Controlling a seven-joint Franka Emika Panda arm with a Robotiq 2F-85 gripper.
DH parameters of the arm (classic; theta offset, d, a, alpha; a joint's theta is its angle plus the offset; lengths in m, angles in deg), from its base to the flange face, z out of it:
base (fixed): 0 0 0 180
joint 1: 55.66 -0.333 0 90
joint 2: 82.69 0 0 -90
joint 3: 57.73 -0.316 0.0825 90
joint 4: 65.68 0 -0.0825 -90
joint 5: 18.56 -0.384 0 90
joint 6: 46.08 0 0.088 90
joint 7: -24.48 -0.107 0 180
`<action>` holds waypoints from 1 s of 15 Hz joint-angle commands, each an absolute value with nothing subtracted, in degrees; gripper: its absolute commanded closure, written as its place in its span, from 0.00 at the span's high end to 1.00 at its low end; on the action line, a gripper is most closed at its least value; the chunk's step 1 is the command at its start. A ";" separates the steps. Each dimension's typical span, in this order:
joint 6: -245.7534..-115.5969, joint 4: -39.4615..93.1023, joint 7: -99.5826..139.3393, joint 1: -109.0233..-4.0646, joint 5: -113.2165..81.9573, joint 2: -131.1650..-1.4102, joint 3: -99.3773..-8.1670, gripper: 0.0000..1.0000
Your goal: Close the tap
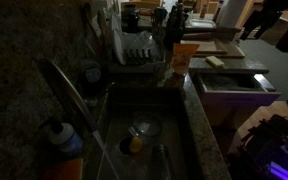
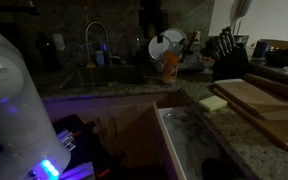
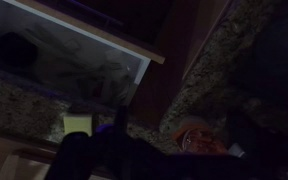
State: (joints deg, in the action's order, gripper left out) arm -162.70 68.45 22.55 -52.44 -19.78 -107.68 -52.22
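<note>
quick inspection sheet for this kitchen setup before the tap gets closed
surface: granite counter around a sink, very dim
job's things: tap reaches over the sink; a thin stream of water runs
clutter: black-capped bottle by the tap, dish rack, sponge, cutting boards, knife block
grippers: gripper only a dark shape in wrist view, state unclear
cables: nothing seen
surroundings: open drawer below the counter
</note>
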 commanded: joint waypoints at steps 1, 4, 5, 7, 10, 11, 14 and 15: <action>-162.51 68.30 22.77 -51.88 -20.02 -107.63 -52.69 1.00; -163.27 66.59 25.82 -55.22 -23.92 -97.48 -53.09 1.00; -163.49 66.84 26.95 -56.12 -25.12 -96.26 -53.70 1.00; -164.00 66.91 28.65 -58.98 -27.08 -92.30 -56.27 1.00; -166.65 65.52 28.92 -63.45 -26.79 -85.64 -62.00 1.00; -169.05 64.82 29.09 -64.99 -26.79 -83.57 -63.90 1.00; -178.27 61.33 27.56 -69.31 -24.37 -76.46 -69.45 1.00; -183.53 60.01 25.80 -70.32 -22.32 -73.84 -70.57 1.00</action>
State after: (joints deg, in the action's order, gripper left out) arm -174.57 64.68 27.31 -68.20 -25.81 -81.26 -67.61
